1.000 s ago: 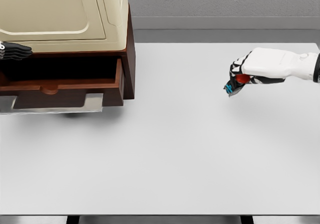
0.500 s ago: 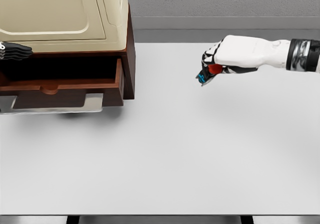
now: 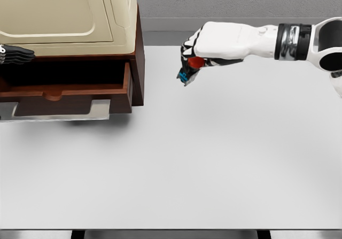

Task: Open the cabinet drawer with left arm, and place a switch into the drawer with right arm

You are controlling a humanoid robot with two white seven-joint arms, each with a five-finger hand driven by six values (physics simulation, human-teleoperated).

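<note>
Right hand now further left than before, fingers curled around the red and blue switch, above the table, nearer the open drawer, left hand unmoved at cabinet edge, its grip unclear

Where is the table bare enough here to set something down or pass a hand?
The white table is bare in front of the cabinet and open drawer, across to its right edge. Crowded only at far left. The right hand carries the switch above bare surface.
</note>
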